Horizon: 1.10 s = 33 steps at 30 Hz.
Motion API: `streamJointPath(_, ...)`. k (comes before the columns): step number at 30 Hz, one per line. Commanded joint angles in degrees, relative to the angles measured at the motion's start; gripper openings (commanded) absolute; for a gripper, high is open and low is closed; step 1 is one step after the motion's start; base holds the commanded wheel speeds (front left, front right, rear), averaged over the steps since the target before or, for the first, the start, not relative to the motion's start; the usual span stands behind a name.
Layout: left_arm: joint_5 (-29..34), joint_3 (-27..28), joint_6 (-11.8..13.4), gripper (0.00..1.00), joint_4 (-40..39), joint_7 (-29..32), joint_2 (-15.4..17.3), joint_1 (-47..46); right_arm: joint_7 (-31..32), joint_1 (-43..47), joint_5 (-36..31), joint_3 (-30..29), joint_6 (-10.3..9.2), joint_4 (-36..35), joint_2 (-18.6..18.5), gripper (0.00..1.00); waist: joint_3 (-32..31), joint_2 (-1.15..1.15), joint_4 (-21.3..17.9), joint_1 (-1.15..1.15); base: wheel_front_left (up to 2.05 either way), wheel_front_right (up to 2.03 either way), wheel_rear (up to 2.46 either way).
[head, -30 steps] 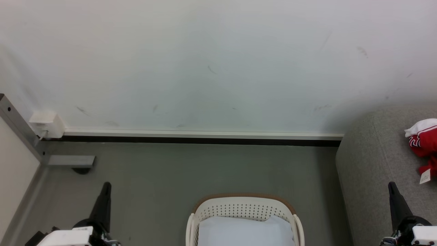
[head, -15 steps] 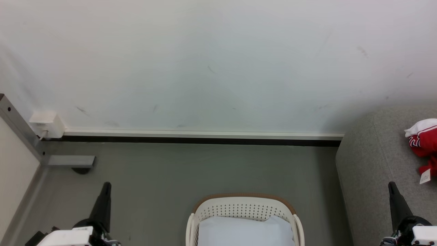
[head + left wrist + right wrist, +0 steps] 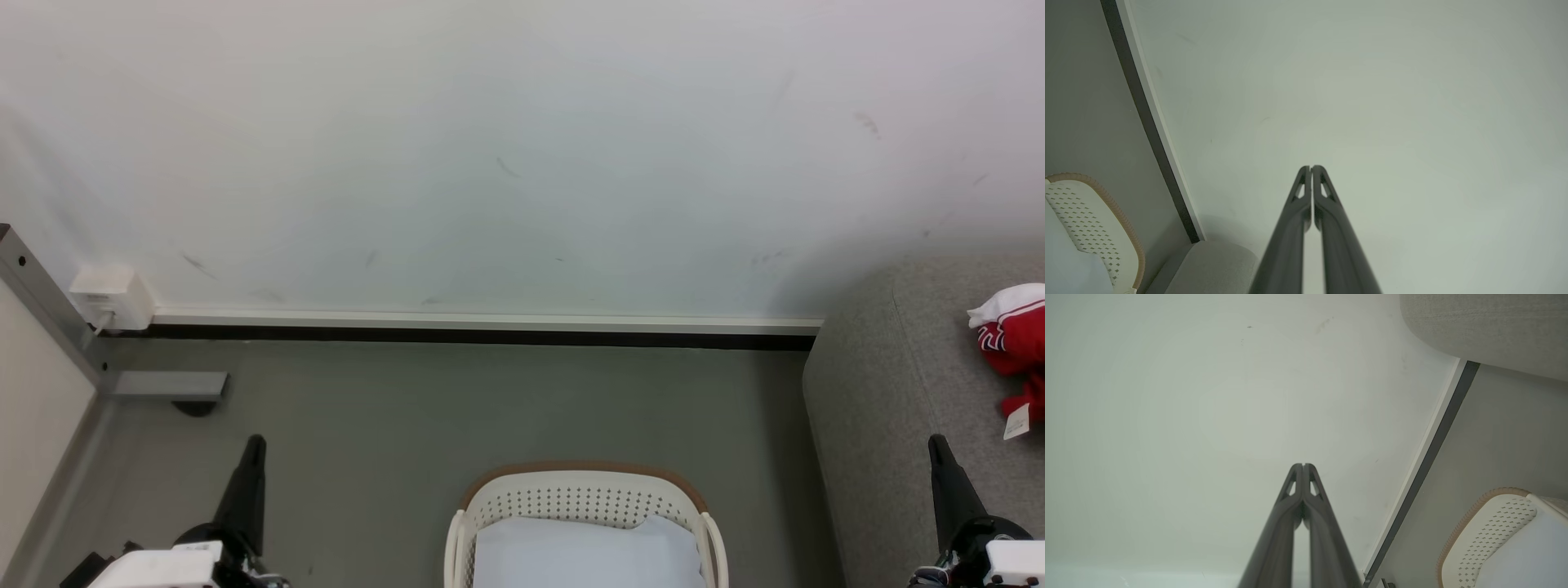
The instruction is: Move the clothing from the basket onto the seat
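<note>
A pale scuffed wall with a white-and-black baseboard meets a grey floor. The left gripper stands at the lower left of the head view, fingers pointing up; in its wrist view the gripper's two dark fingers are pressed together at the tips with nothing between them, aimed at the wall. The right gripper stands at the lower right, in front of the sofa; in its wrist view the gripper is likewise closed tip to tip and empty. Between the two, at the bottom centre, the basket sits on the floor, cream with perforated sides and a tan rim, and a plain pale sheet lies inside it. To the right, the sofa rises beside the basket, its rounded end near the wall. The clothing, red with white trim and a small white tag, lies bunched on the sofa at the right edge, well apart from the basket and beyond the right gripper. A white box is fixed low on the wall at the left, next to a grey metal post.
</note>
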Motion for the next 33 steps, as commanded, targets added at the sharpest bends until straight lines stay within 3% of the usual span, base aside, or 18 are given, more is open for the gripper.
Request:
streamJointPath(1, -0.75, 0.14, -0.26, 0.00, -0.16, 0.20, 0.36, -0.42, 0.15, -0.68, -0.39, -0.26, -0.12, -0.20, 0.00, 0.00, 0.00, 0.00, 0.00, 0.00, 0.00, 0.00, 0.00)
streamJointPath(33, -0.75, 0.13, -0.26, 0.00, -0.16, 0.21, 0.36, -0.42, 0.23, -0.69, -0.46, -0.31, -0.12, -0.20, 0.04, 0.00, 0.00, 0.00, 0.00, 0.00, 0.00, 0.00, 0.00)
